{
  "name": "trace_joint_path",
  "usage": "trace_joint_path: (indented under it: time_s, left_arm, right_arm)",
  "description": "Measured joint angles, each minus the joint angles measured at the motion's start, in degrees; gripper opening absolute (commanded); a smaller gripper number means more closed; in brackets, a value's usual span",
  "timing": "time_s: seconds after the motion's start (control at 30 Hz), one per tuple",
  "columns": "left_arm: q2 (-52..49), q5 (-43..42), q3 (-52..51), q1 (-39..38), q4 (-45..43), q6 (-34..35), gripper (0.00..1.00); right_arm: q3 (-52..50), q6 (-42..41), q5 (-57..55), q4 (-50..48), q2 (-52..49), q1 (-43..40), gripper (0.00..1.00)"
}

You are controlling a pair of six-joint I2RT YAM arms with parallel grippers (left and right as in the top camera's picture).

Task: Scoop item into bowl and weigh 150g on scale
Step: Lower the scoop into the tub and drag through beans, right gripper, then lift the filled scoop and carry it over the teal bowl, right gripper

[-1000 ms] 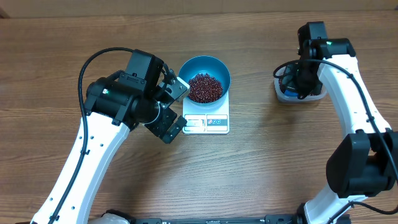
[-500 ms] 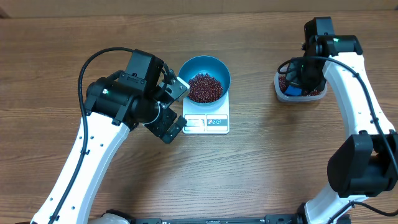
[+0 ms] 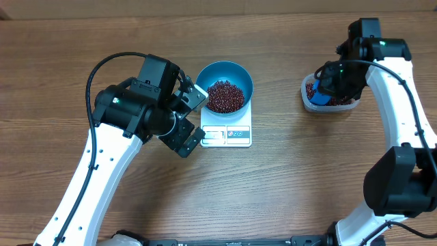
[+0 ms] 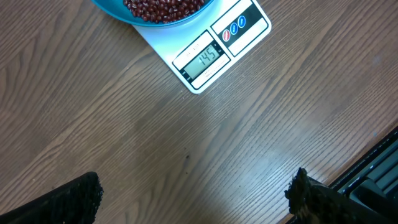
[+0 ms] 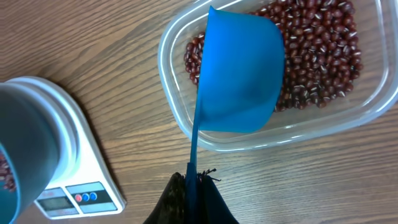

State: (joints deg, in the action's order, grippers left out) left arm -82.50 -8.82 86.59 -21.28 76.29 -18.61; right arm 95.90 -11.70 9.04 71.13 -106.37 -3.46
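Beside the scale (image 3: 232, 134) the left jaws gape wide; the right jaws clench the scoop (image 5: 239, 74) over the tub's (image 5: 311, 124) edge

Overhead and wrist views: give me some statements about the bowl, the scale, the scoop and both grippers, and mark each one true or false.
1. The blue bowl sits on the white scale. True.
2. The bowl is empty. False: it holds a heap of red-brown beans.
3. The right gripper is shut on the handle of the blue scoop. True.
4. The left gripper grips the bowl. False: it is open and holds nothing, beside the scale.
5. The scoop is over the bowl. False: it is over the clear tub, which also holds beans.
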Motion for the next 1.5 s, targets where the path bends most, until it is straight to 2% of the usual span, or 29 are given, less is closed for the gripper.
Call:
trace_joint_path:
  time_s: [0.5, 0.97, 1.5]
  left_arm:
    - [0.0, 0.0, 0.0, 0.0, 0.0, 0.0, 1.00]
    - [0.0, 0.0, 0.0, 0.0, 0.0, 0.0, 0.99]
    - [0.0, 0.0, 0.0, 0.0, 0.0, 0.0, 1.00]
  right_arm:
    - [0.0, 6.4, 6.4, -0.3, 0.0, -1.6, 0.04]
    - [0.0, 13.6, 17.2, 1.0, 0.0, -11.0, 0.04]
    - [0.9, 21.2, 19.5, 7.4, 0.0, -17.5, 0.04]
